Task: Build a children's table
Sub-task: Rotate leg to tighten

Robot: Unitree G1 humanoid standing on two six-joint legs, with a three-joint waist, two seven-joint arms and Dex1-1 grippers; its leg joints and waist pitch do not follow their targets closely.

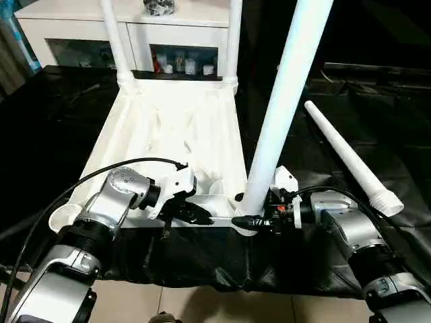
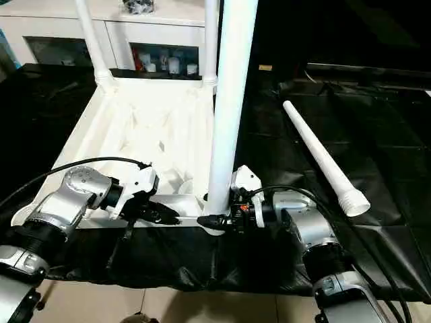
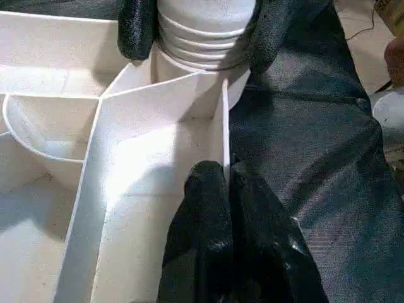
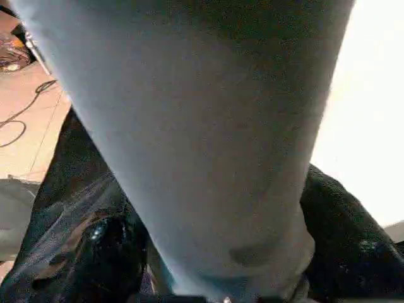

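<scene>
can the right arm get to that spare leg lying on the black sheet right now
Probably not yet. The right gripper is clamped around the upright leg at the tabletop corner. The loose leg lies unobstructed on that side, once it lets go.

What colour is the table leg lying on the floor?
White. The loose leg lies on black sheeting, clearest in the left eye view.

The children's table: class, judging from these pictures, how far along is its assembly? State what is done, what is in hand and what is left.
Done: two white tubular legs stand in the far corner sockets of the upturned white plastic ribbed tabletop.
In hand: the right gripper grips a third white leg at the near right socket, while the left gripper pinches the tabletop's near rim.
Left: the fourth white leg lies on the black sheet; the near left socket is empty.
</scene>
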